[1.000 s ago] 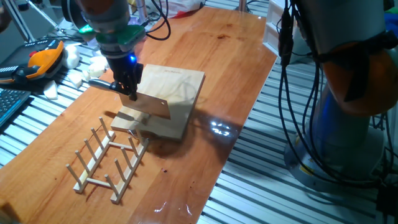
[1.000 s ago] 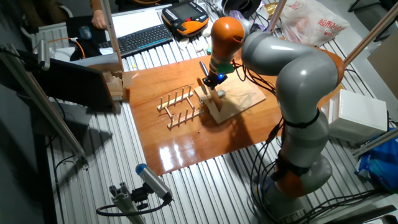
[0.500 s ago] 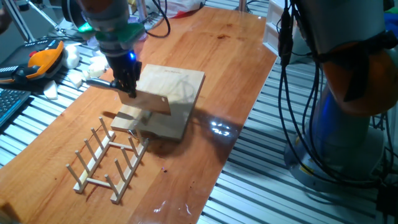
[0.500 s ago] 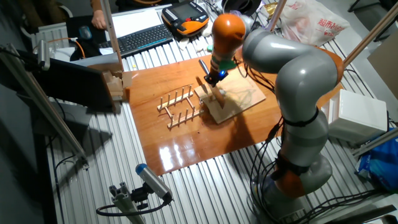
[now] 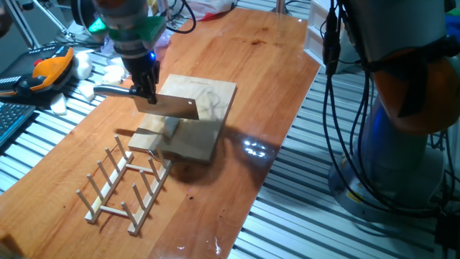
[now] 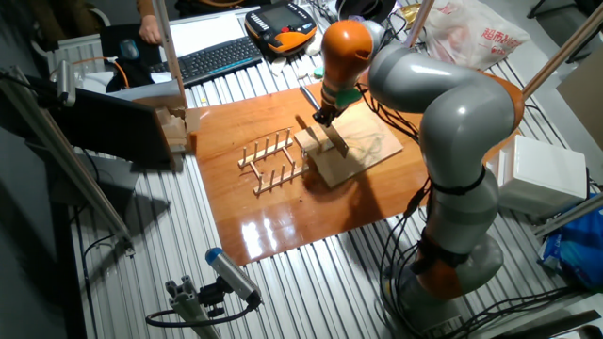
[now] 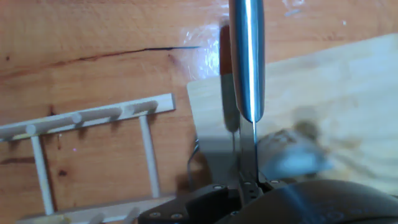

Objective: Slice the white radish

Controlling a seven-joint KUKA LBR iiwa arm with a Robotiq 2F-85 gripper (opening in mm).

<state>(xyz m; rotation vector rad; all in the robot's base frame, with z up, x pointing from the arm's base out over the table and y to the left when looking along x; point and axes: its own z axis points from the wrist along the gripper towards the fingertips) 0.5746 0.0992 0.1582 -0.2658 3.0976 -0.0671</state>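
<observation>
My gripper (image 5: pixel 147 90) is shut on a cleaver-style knife (image 5: pixel 176 108), whose steel handle sticks out to the left. The blade hangs level a little above the near left part of the wooden cutting board (image 5: pixel 212 93). Under the blade a small pale chunk, the white radish (image 5: pixel 171 126), lies on the board. In the other fixed view the gripper (image 6: pixel 323 113) holds the knife (image 6: pixel 334 139) over the board (image 6: pixel 367 151). The hand view looks down the knife's spine (image 7: pixel 247 56); the radish (image 7: pixel 291 158) is a pale blur to its right on the board (image 7: pixel 329 81).
A wooden peg rack (image 5: pixel 126 183) stands on the table just in front of the board. A pile of white chunks (image 5: pixel 100 75), an orange teach pendant (image 5: pixel 43 72) and a keyboard lie at the left. A plastic bag (image 6: pixel 471 33) sits behind the arm.
The gripper has moved the knife slightly toward the back above the board. The pale chunk that the blade hid now shows beneath it.
</observation>
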